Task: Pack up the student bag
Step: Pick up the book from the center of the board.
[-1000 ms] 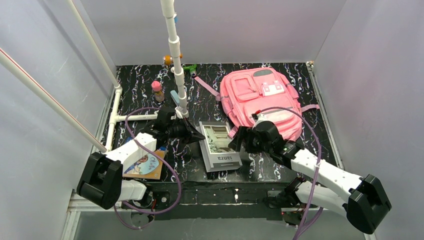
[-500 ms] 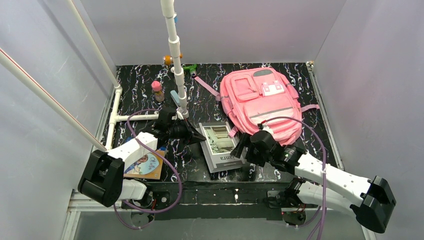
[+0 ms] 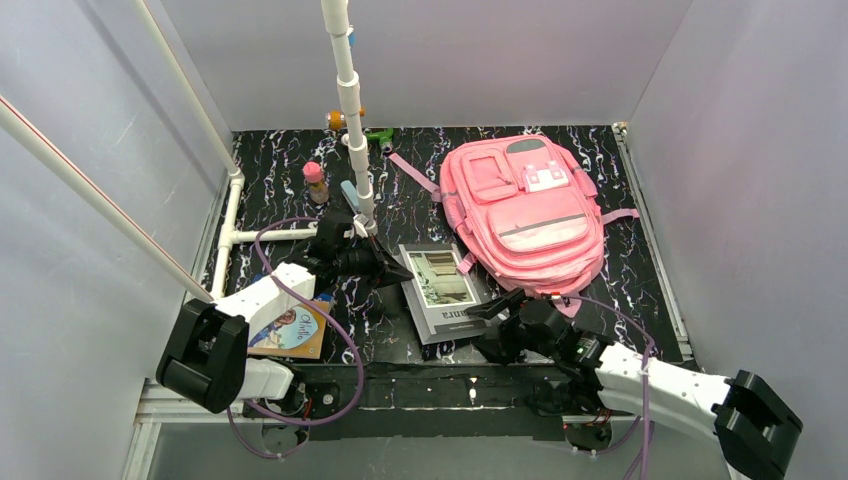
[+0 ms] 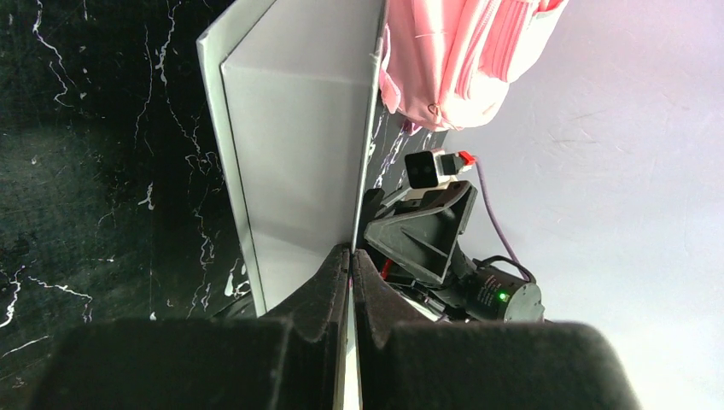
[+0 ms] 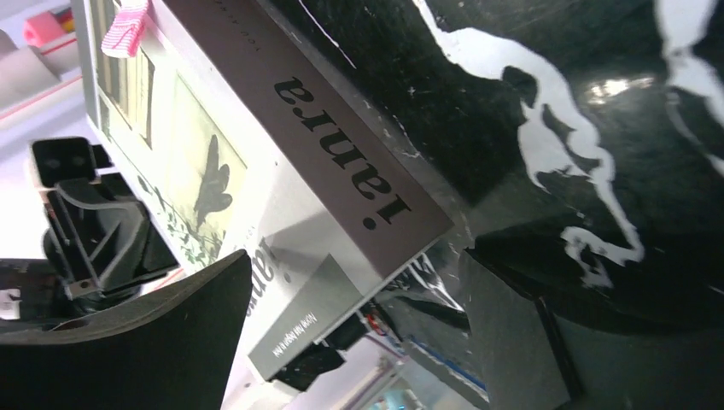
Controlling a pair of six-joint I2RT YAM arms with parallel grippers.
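The left gripper (image 4: 351, 254) is pressed shut against the left edge of the grey book (image 3: 445, 290). Whether it pinches the cover is hard to make out. The right gripper (image 5: 341, 333), jaws spread wide, straddles the book's lower corner without gripping it. The student bag (image 3: 522, 212) lies flat, upper right of centre in the top view, with a pink strap end resting on the book. Both wrist views cut the bag off.

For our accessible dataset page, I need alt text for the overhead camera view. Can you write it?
A pink student bag lies flat on a black marbled table, a grey book beside it. The left gripper is shut on the book's left edge; the right gripper stands open at its near right corner.
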